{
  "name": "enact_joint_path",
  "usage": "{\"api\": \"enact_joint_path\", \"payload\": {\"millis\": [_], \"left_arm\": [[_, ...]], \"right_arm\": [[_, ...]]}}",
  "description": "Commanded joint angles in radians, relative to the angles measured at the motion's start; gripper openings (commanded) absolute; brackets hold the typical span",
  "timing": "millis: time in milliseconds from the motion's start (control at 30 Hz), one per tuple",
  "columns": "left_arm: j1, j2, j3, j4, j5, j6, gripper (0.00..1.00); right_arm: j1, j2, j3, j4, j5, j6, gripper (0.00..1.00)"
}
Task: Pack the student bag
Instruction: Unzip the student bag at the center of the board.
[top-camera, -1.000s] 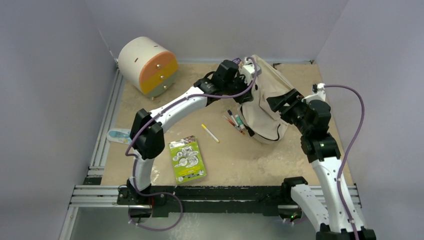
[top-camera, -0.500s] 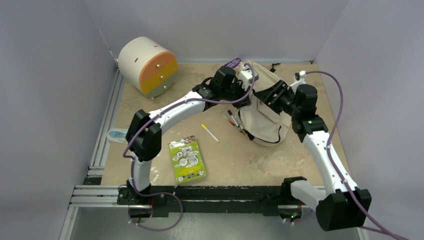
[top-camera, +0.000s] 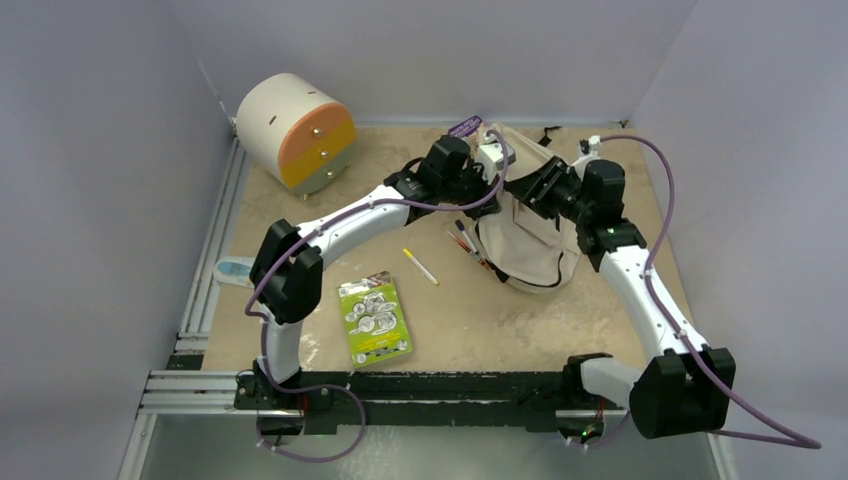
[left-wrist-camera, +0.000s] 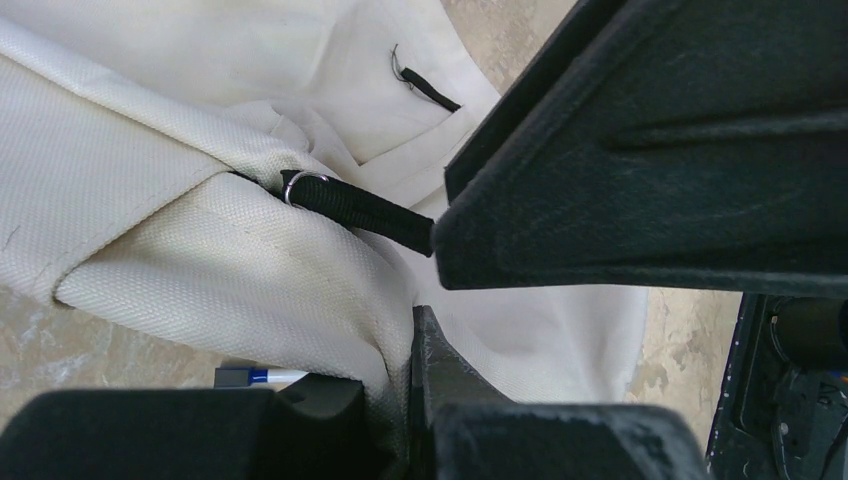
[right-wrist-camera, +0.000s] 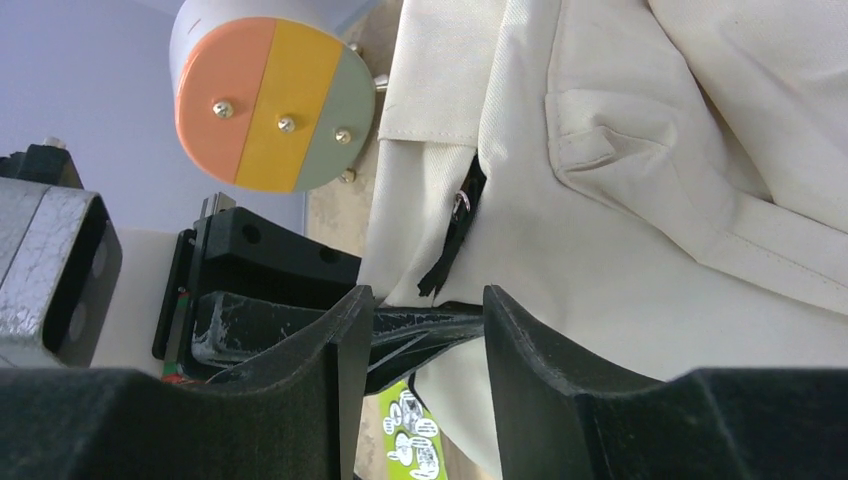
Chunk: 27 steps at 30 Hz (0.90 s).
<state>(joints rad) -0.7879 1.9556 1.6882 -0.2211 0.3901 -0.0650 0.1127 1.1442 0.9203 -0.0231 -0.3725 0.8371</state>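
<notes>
The student bag (top-camera: 530, 240), cream fabric with black zipper lines, lies at the table's back right. My left gripper (top-camera: 488, 172) is at its upper left edge. In the left wrist view that gripper (left-wrist-camera: 410, 322) is shut on a fold of the bag's cream cloth (left-wrist-camera: 150, 230), beside a black strap with a metal ring (left-wrist-camera: 350, 205). My right gripper (top-camera: 528, 186) hovers over the bag's top, close to the left one. Its jaws (right-wrist-camera: 428, 305) stand apart, with nothing pinched between them. Bag fabric (right-wrist-camera: 650, 200) and the left gripper's black finger (right-wrist-camera: 440, 330) lie just beyond them.
A cream drawer unit with an orange front (top-camera: 296, 132) stands at the back left. Pens (top-camera: 468, 243) lie against the bag's left side, and a yellow pen (top-camera: 420, 266) and a green package (top-camera: 375, 320) lie mid-table. A pale blue item (top-camera: 237, 268) rests by the left rail.
The right arm has swung left and forward over the bag, bringing its gripper next to the left gripper, and its jaws have narrowed. The left gripper has kept its hold on the cloth.
</notes>
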Motion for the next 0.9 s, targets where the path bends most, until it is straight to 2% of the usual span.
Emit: {"api": "enact_joint_path", "payload": {"millis": [0, 233, 567, 733, 867], "left_arm": [[-0.010, -0.079, 0.005, 0.094, 0.024, 0.038, 0.00], [-0.011, -0.073, 0.007, 0.091, 0.029, 0.042, 0.00], [-0.017, -0.065, 0.005, 0.094, 0.036, 0.049, 0.00], [-0.019, -0.062, 0.003, 0.090, 0.032, 0.052, 0.00], [-0.020, -0.068, -0.010, 0.099, 0.025, 0.047, 0.00]], "right_arm": [[0.004, 0.031, 0.059, 0.058, -0.053, -0.011, 0.46], [0.004, 0.064, 0.060, 0.069, -0.077, -0.022, 0.37], [0.004, 0.092, 0.061, 0.075, -0.090, -0.027, 0.31], [0.005, 0.101, 0.063, 0.077, -0.095, -0.031, 0.19], [0.005, 0.091, 0.057, 0.079, -0.080, -0.035, 0.02]]}}
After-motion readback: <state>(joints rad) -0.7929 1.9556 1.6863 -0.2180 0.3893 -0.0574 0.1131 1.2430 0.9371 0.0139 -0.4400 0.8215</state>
